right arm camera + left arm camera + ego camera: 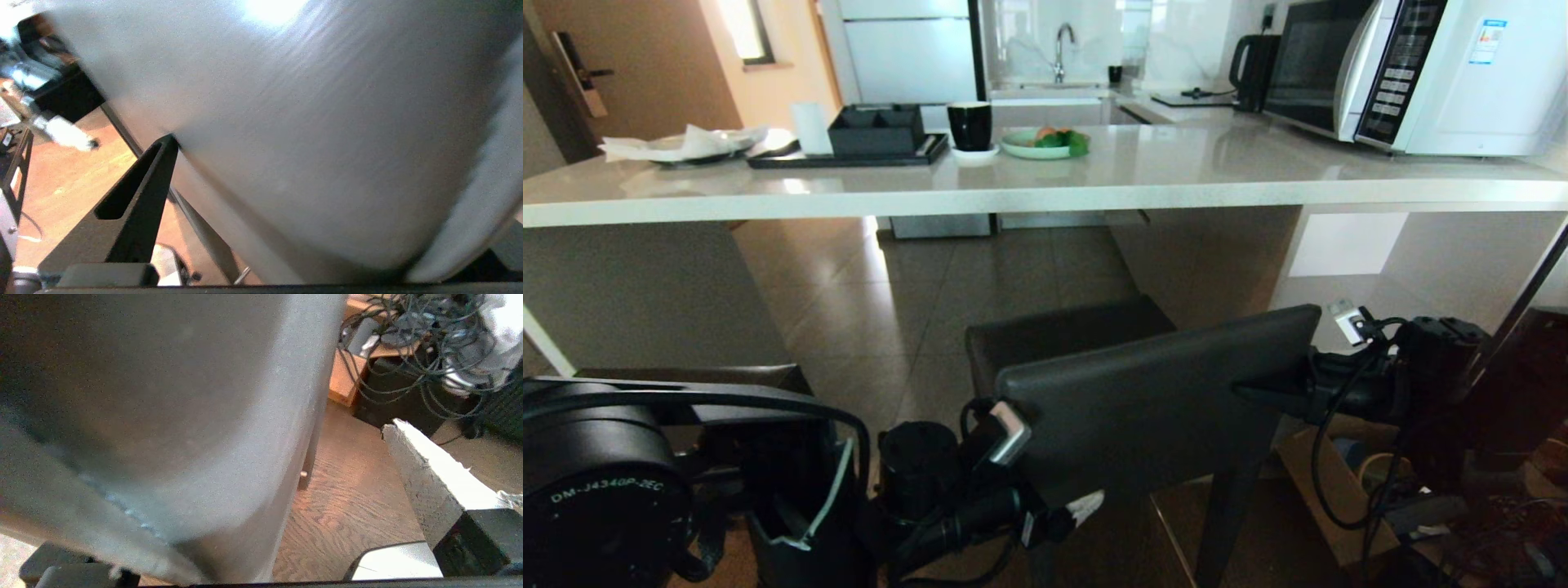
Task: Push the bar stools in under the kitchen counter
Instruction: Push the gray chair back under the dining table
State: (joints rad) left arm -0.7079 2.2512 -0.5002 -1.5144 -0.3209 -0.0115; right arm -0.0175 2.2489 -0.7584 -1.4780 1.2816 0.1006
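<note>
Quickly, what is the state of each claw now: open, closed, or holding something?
Left claw: open, at the left side of the stool backrest, gripping nothing.
Right claw: open, at the right side of the backrest, gripping nothing.

Wrist cameras close against stool.

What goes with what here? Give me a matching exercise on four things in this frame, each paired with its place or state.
Things:
1. bar stool
2. black mug
3. microwave
4. green plate

Places or states:
A. at the right end of the kitchen counter
B. on a white saucer beside the dark tray
C. on the floor before the counter, its backrest flanked by the left gripper and the right gripper, both with jaws open
D. holds orange and green food

Pairs: 1-C, 2-B, 3-A, 4-D
</note>
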